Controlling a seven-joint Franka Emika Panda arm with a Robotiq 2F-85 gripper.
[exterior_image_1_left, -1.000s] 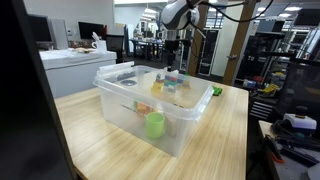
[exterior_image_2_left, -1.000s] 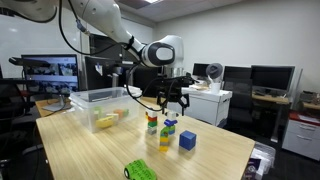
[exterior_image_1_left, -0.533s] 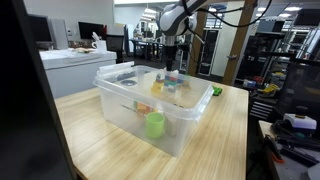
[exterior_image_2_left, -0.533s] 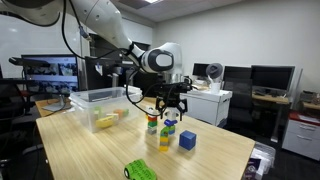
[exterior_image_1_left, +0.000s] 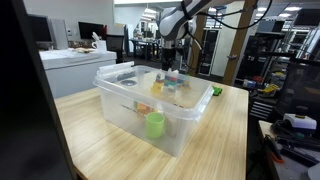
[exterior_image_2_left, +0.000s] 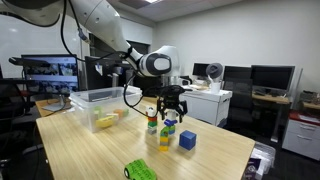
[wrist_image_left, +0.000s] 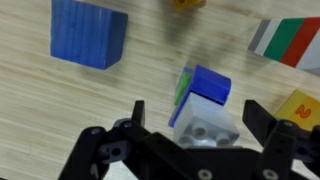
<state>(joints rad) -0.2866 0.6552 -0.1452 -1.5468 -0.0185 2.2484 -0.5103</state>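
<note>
My gripper (wrist_image_left: 197, 114) is open and hangs straight over a small tower of toy bricks (wrist_image_left: 207, 108), pale grey on top with blue and green below. The black fingers (wrist_image_left: 137, 113) stand on either side of the top brick with a gap to it. In an exterior view the gripper (exterior_image_2_left: 168, 113) sits just above that tower (exterior_image_2_left: 166, 133) on the wooden table (exterior_image_2_left: 90, 150). In the other, it (exterior_image_1_left: 168, 68) shows behind the clear bin (exterior_image_1_left: 185, 128).
A blue cube (wrist_image_left: 90, 32) (exterior_image_2_left: 187, 140), a striped block (wrist_image_left: 290, 42) and a yellow block (wrist_image_left: 300, 104) lie near the tower. A second brick stack (exterior_image_2_left: 152, 123) stands beside it. A green toy (exterior_image_2_left: 140, 170) lies near the table's front. The bin holds a green cup (exterior_image_1_left: 155, 124).
The gripper has come down closer to the top of the brick tower, still open. The blocks have not moved.
</note>
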